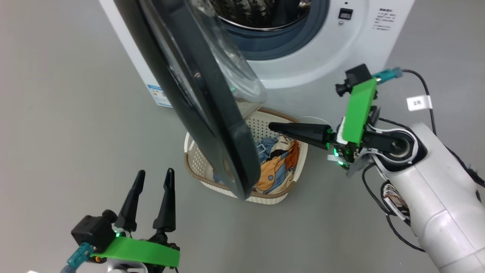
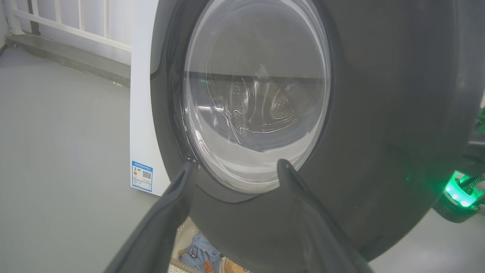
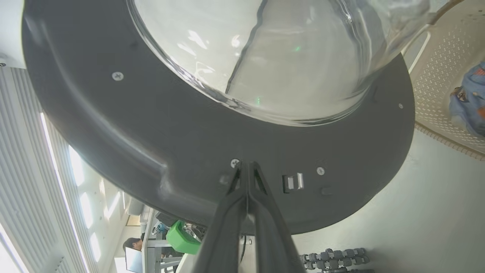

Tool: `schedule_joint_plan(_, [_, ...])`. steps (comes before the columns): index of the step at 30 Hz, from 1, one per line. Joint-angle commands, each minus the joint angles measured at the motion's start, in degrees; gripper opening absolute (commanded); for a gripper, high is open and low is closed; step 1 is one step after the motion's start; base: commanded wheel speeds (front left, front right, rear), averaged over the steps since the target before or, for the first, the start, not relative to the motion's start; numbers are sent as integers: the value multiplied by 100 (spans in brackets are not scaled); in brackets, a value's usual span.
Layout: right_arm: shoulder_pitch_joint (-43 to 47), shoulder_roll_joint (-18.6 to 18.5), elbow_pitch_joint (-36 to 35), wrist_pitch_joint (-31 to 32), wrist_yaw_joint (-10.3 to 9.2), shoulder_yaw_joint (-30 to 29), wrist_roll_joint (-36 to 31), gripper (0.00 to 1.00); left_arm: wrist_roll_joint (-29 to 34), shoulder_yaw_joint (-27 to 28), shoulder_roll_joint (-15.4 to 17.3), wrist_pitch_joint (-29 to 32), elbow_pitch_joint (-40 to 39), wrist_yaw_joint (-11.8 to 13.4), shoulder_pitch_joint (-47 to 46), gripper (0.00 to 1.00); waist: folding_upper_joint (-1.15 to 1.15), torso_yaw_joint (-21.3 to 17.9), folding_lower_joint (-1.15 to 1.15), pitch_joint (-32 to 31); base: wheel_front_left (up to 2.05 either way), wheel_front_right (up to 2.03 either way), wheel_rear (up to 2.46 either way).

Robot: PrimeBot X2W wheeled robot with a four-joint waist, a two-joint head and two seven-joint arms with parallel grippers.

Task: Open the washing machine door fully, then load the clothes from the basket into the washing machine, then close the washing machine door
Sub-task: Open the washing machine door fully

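The washing machine door (image 1: 204,106) is seen swung partway out from the washing machine (image 1: 303,72), so that the steel drum (image 1: 261,11) and the grey-blue seal (image 1: 273,41) are exposed behind it. The door's lower edge is hung over the basket (image 1: 280,197), which is set on the grey floor (image 1: 57,113) just in front of the machine and is partly hidden by the black rim. The clothes (image 1: 278,163) are lying inside the basket, the cream, orange and black garment beside the light blue one. The right gripper (image 1: 273,127) is held above the basket with its two fingers pressed together and nothing between them. In the right wrist view its tips (image 3: 246,167) are placed at the door's inner rim (image 3: 189,144), beside a screw and near the latch, though contact cannot be confirmed. The left gripper (image 1: 155,172) is kept low on the door's outer side, well apart from it, with its fingers spread wide and empty. In the left wrist view the gripper (image 2: 235,163) is pointed at the door's glass (image 2: 257,94), and a blue label (image 2: 142,176) is seen on the machine's white front.
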Motion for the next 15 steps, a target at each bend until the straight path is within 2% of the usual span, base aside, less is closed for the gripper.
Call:
schedule_joint_plan(1, [180,9,-220,-99,43,-49,-63,69,4,221,148,-71,-92,16,-39,100,0,-137,0,-85,0,0,0])
schedule_joint_plan(2, [255,-30,-261,-155,43,-86,-66,88,-6,235,165,-67,-87,23,-32,100,0,-177,0,-109,0,0,0])
schedule_joint_plan(3, [335,-67,-292,-220,43,-129,-65,100,-17,250,184,-63,-83,28,-23,100,0,-218,0,-134,0,0,0])
schedule_joint_plan(15, [1269,-583,-978,-1307,43,-687,-376,100,-154,465,440,8,-195,119,137,100,0,-631,0,-328,0,0,0])
